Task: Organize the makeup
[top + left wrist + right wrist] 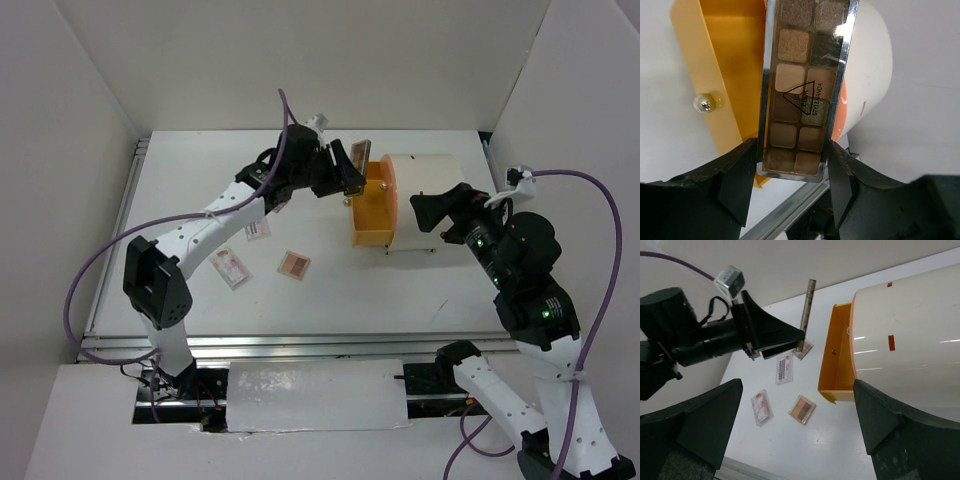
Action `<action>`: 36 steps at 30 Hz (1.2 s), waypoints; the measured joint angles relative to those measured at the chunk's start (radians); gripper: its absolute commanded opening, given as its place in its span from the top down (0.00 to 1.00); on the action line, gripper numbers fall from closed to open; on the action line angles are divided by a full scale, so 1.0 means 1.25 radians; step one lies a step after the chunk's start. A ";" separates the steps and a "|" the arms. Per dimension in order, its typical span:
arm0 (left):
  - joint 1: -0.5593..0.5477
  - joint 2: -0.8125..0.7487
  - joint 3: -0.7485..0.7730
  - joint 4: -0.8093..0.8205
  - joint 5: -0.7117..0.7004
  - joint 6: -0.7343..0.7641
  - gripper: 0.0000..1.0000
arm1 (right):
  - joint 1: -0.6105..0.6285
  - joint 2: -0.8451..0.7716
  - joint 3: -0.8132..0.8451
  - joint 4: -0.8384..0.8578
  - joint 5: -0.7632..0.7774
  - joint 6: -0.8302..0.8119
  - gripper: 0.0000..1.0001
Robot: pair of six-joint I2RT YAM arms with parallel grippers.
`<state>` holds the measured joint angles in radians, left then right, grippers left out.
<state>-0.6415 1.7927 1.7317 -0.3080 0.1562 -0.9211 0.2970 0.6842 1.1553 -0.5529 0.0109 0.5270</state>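
My left gripper [352,172] is shut on a long eyeshadow palette [358,156] with brown and beige pans. It holds the palette [802,85] upright just above the open orange drawer [372,205] of the cream cylindrical container [425,200]. In the right wrist view the palette [808,310] stands edge-on beside the drawer [836,360]. A square palette [293,264], a pink-white packet [230,267] and another packet [258,228] lie on the table. My right gripper [432,212] is open wide and empty beside the container [910,340].
White walls enclose the table [330,300] on three sides. A metal rail [300,345] runs along the near edge. A small palette [803,349] lies under the left gripper. The drawer has a round knob [705,102].
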 measured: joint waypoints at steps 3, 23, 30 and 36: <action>-0.016 0.035 0.000 0.012 0.010 -0.031 0.73 | 0.000 -0.002 0.004 -0.007 0.000 0.000 0.00; -0.038 0.102 0.034 0.030 -0.003 -0.099 0.01 | 0.000 -0.023 0.008 -0.026 0.000 0.000 0.00; -0.037 -0.008 0.023 -0.081 -0.190 -0.037 0.00 | 0.000 -0.023 0.008 -0.026 -0.002 0.000 0.00; -0.012 -0.135 -0.030 -0.178 -0.395 0.088 0.01 | 0.000 -0.024 0.008 -0.026 -0.017 -0.001 0.00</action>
<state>-0.6567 1.6238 1.6947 -0.5301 -0.3374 -0.8112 0.2970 0.6544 1.1652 -0.5854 -0.0101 0.5262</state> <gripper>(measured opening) 0.994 0.997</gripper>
